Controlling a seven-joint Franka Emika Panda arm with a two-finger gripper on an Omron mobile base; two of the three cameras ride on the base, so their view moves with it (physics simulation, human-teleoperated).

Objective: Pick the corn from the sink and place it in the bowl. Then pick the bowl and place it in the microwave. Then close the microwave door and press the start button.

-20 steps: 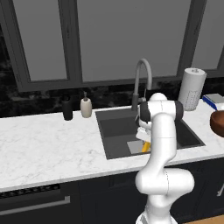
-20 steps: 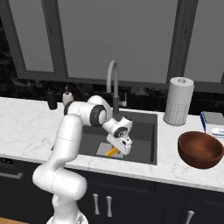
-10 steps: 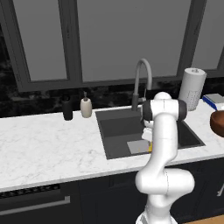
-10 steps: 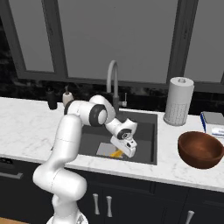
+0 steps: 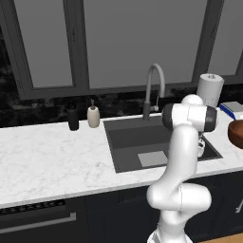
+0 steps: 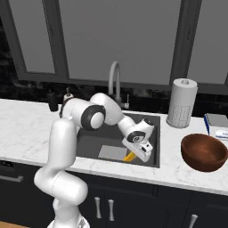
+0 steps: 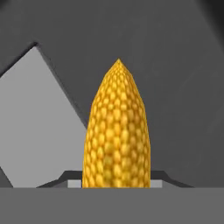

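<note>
Pincer (image 6: 133, 156) clenched on the corn (image 6: 129, 156): in my hand view the cob (image 7: 116, 131) ran straight up from between my tips, pointed end away from me, so I judged I had it by the thick end and along its length, which kept it from rolling. From the right base view the corn stuck out below my hand, over the front part of the sink (image 6: 95, 138), close to the light patch (image 6: 113, 152); whether it touched the floor there I could not tell. I held it low and tilted because I was reaching down into the basin past the front rim. The faucet (image 6: 114, 82) arched behind my arm, so I judged any lift should come toward the front and right. The bowl (image 6: 204, 152) sat on the counter (image 6: 26, 122) right of the sink, open side up and well apart from my hand, ready to take the cob. A paper towel roll (image 6: 182, 103) stood behind it, near the wall.
</note>
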